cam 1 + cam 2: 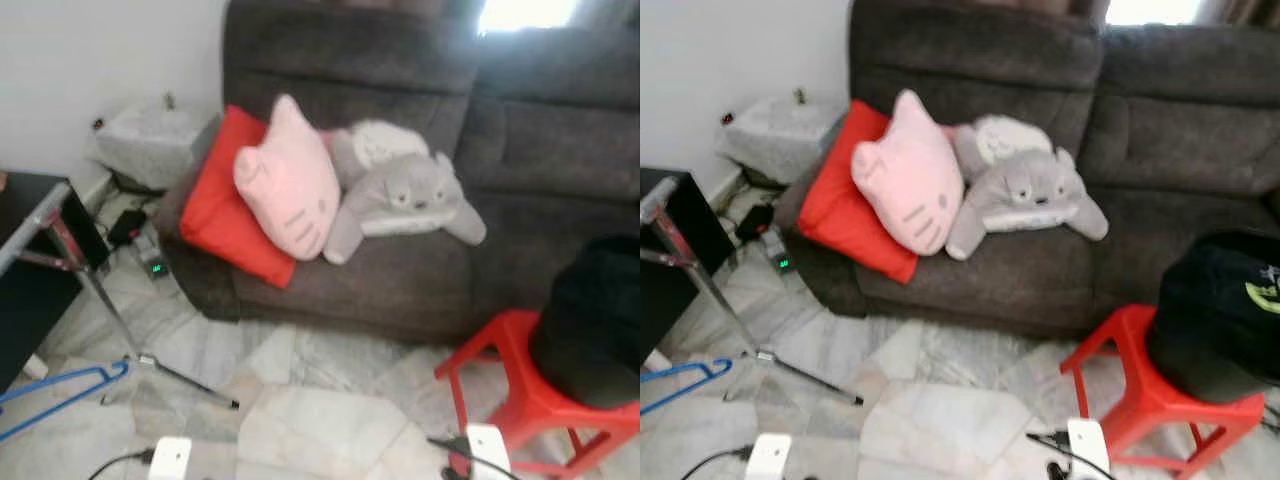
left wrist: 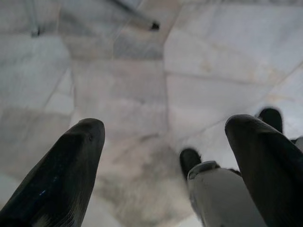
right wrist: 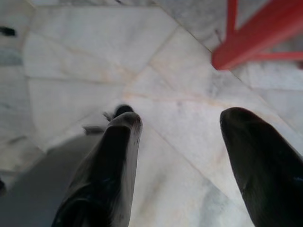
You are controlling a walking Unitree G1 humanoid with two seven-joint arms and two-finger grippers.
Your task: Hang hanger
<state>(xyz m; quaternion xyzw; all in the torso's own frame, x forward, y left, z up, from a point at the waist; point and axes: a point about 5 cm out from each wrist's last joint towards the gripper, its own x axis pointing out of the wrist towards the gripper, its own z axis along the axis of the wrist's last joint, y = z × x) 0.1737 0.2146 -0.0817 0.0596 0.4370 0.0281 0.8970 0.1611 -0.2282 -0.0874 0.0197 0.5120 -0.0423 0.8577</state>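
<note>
A blue hanger [image 1: 62, 390] hangs in the air above the marble floor at the far left, beside a metal rack stand [image 1: 100, 300]. Both arms hang low. In the left wrist view my left gripper [image 2: 165, 125] is open over bare marble tiles, nothing between its black fingers [image 2: 71, 165]. In the right wrist view my right gripper [image 3: 183, 116] is also open and empty above the floor, with a red stool leg [image 3: 255, 33] a little beyond it. Neither gripper is near the hanger.
A dark grey sofa [image 1: 420, 270] faces me, carrying a red cushion [image 1: 215, 210], a pink cat pillow [image 1: 290, 180] and a grey plush [image 1: 410, 195]. A red stool [image 1: 520, 390] with a black bag [image 1: 595, 310] stands at right. Black furniture [image 1: 25, 260] is at left.
</note>
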